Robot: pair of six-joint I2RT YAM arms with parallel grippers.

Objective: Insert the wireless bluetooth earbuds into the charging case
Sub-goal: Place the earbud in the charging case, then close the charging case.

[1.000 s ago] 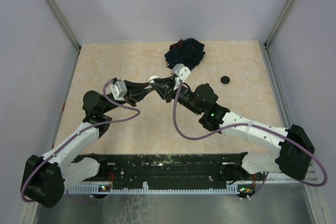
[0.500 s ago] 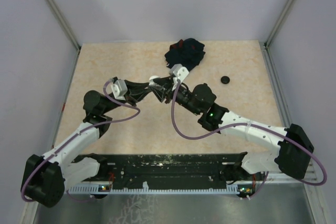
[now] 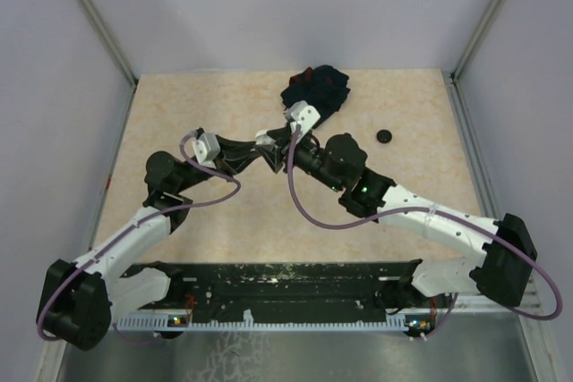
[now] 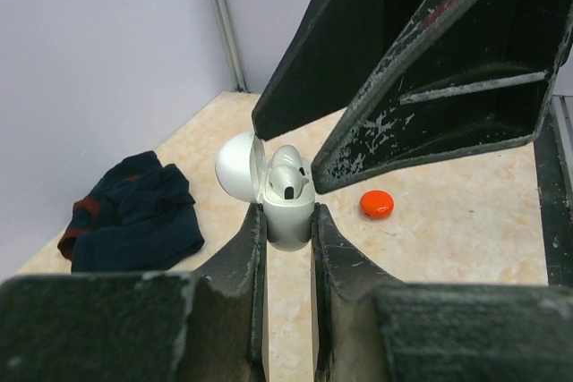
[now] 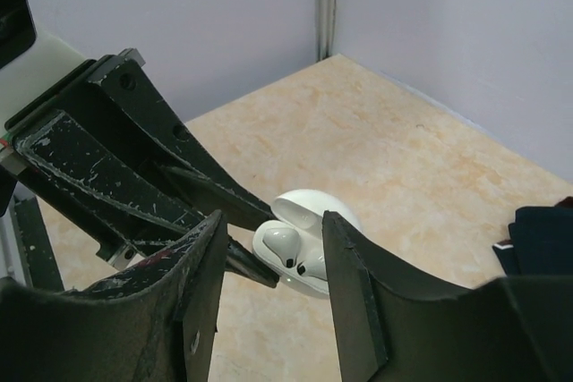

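Two white earbuds seated in the white charging case, its lid tipped back open. Clamped on the case's lower body: the left gripper, fingers flat against both sides, near mid-table toward the far edge. Straddling it from the right: the right gripper, jaws parted; cannot tell whether they touch the case. From overhead, little more than a white speck between the two wrists. Underneath, a beige speckled table. Beyond, a bunched navy cloth, an orange-red puck and pale lavender walls.
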